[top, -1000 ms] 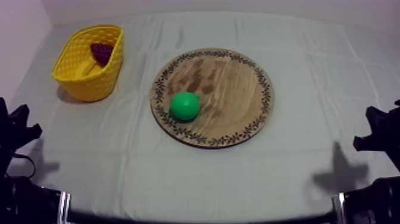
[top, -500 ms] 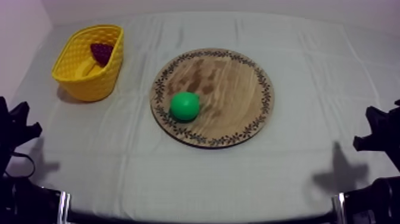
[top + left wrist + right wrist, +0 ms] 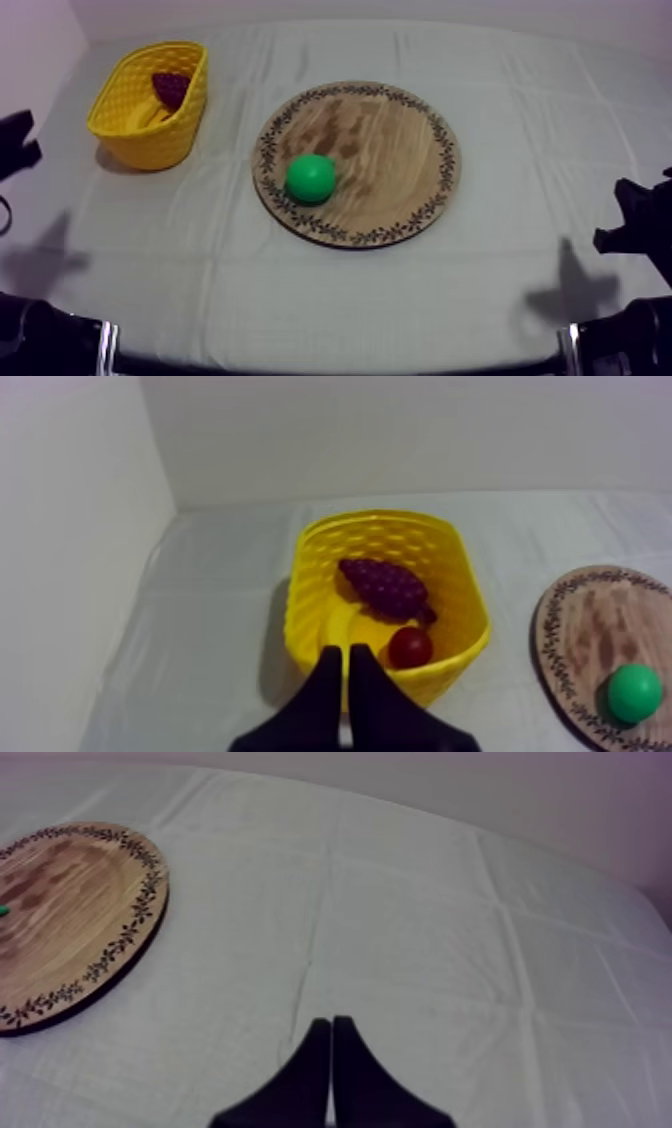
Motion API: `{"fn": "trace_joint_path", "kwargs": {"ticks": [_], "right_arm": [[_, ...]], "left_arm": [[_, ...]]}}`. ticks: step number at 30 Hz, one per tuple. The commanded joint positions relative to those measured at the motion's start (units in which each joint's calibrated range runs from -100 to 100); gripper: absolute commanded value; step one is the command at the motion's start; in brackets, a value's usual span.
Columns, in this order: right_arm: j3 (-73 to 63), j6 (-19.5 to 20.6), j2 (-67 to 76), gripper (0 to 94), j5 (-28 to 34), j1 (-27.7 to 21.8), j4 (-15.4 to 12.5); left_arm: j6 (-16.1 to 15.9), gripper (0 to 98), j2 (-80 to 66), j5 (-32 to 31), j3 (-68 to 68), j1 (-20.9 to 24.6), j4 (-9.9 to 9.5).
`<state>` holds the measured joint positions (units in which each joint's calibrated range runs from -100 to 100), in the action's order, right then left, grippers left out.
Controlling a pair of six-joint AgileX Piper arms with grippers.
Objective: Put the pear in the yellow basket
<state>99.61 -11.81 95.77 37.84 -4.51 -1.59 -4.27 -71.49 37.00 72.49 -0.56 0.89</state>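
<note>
The green pear [image 3: 310, 178] lies on the front left part of the round wooden board [image 3: 400, 150], with nothing touching it. The yellow basket [image 3: 140, 135] stands at the far left. My left arm [image 3: 14, 145] is at the table's left edge, level with the basket. In the left wrist view my left gripper [image 3: 346, 656] is shut on nothing and points at the basket [image 3: 380, 526]; the pear [image 3: 635, 692] sits off to the side on the board [image 3: 590, 626]. My right gripper [image 3: 331, 1024], also shut on nothing, hangs over bare cloth beside the board [image 3: 60, 902].
Inside the basket are a bunch of grapes [image 3: 385, 588], a banana [image 3: 350, 626] and a small red fruit [image 3: 410, 647]. My right arm [image 3: 635, 225] rests low at the right edge. A wall runs behind the table.
My left arm has lifted from its low spot at the left edge and moved farther up the table, level with the basket. The pear and my right arm have not moved.
</note>
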Motion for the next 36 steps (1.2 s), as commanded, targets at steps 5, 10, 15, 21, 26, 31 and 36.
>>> {"fn": "trace_joint_path", "kwargs": {"ticks": [5,10,15,21,26,31,36], "right_arm": [[0.1,0.0,0.0,0.5,0.0,0.0,0.0],[0.1,0.0,0.0,0.5,0.0,0.0,0.0],[0.1,0.0,0.0,0.5,0.0,0.0,0.0],[0.1,0.0,0.0,0.5,0.0,0.0,0.0],[0.1,0.0,0.0,0.5,0.0,0.0,0.0],[0.1,0.0,0.0,0.5,0.0,0.0,0.0],[0.1,0.0,0.0,0.5,0.0,0.0,0.0]], "left_arm": [[0.9,0.0,14.7,9.5,-23.3,-3.2,-0.15],[2.1,0.0,21.6,13.0,-31.9,-5.6,-0.43],[5.4,0.0,26.8,14.9,-38.2,-9.5,-2.83],[8.6,0.0,32.0,21.9,-46.5,-15.4,-5.57],[10.8,0.0,35.5,26.4,-50.7,-20.6,-7.21],[13.4,0.0,39.3,28.1,-53.4,-24.5,-8.67],[15.8,0.0,43.5,28.8,-55.4,-27.8,-9.97]]}}
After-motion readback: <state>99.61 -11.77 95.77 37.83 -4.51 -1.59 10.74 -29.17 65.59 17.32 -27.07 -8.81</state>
